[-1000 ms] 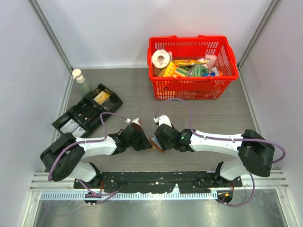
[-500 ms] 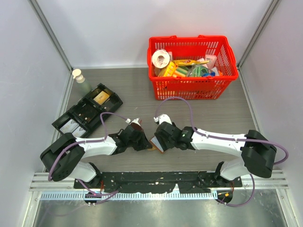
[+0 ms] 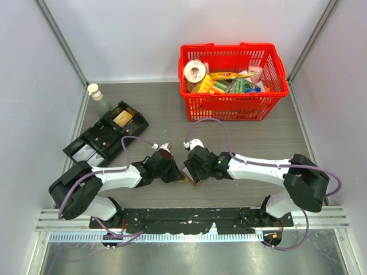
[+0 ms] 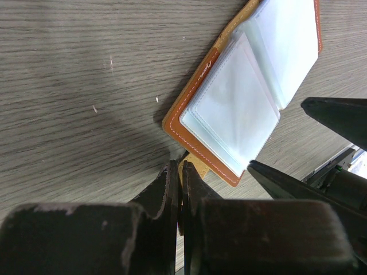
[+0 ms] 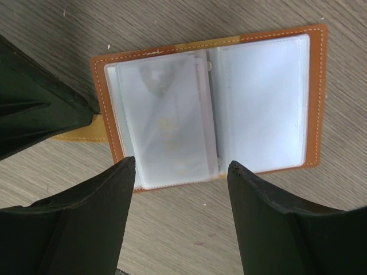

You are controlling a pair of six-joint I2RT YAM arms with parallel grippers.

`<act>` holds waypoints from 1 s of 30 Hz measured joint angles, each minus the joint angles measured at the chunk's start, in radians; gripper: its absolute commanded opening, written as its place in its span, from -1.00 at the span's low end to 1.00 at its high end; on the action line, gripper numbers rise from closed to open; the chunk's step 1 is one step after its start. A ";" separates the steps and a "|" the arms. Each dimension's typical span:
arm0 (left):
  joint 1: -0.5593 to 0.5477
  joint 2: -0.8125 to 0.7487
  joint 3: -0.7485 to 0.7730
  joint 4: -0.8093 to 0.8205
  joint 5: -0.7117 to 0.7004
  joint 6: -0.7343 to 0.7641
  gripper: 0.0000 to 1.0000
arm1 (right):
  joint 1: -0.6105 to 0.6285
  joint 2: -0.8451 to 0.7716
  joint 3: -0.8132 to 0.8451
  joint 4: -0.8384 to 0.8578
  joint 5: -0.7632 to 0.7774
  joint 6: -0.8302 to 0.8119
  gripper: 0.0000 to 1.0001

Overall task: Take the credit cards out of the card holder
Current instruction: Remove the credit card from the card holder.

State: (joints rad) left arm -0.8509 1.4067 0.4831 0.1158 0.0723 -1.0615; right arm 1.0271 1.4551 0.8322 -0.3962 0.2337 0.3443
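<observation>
Card holder point(image 5: 209, 109), brown leather bifold, open, long axis arm-to-arm I think; left gripper point(image 4: 179, 172) pinches its tab point(image 5: 74, 136), right gripper point(image 5: 180, 166) gapes wide.

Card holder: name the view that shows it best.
Right wrist: the card holder lies open there, both clear sleeve pages visible. Left wrist sees it aslant, its far end cut off. Top external shows only a brown sliver.

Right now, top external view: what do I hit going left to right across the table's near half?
Black compartmented tray → left end effector → card holder. The right end effector overlaps the card holder, so it is left out of the order.
</observation>
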 measured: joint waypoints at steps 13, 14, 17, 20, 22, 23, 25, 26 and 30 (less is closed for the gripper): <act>0.000 0.000 0.000 0.000 0.000 0.000 -1.00 | 0.017 0.090 0.014 0.037 -0.013 -0.024 0.43; 0.000 0.000 0.000 0.000 0.000 0.000 -1.00 | 0.018 0.090 0.015 0.037 -0.016 -0.026 0.43; 0.000 0.000 0.000 0.000 0.000 0.000 -1.00 | 0.021 0.090 0.017 0.037 -0.019 -0.029 0.43; 0.000 -0.005 -0.004 -0.001 0.001 0.000 -1.00 | 0.021 0.090 0.017 0.036 -0.004 -0.029 0.43; 0.000 -0.009 -0.007 -0.002 0.001 0.000 -1.00 | 0.022 0.090 0.017 0.034 0.015 -0.029 0.43; 0.000 -0.011 -0.009 -0.002 0.001 0.000 -1.00 | 0.023 0.090 0.017 0.032 0.022 -0.029 0.42; 0.000 -0.015 -0.012 -0.003 0.001 0.000 -1.00 | 0.023 0.090 0.019 0.026 0.036 -0.029 0.41; 0.000 -0.017 -0.014 -0.003 0.001 -0.001 -1.00 | 0.023 0.090 0.021 0.023 0.042 -0.029 0.41; 0.000 -0.021 -0.016 -0.004 0.001 -0.001 -1.00 | 0.023 0.090 0.036 0.011 0.066 -0.032 0.40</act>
State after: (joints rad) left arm -0.8509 1.3861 0.4667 0.1116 0.0734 -1.0622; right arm 1.0500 1.5455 0.8684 -0.3851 0.2993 0.3119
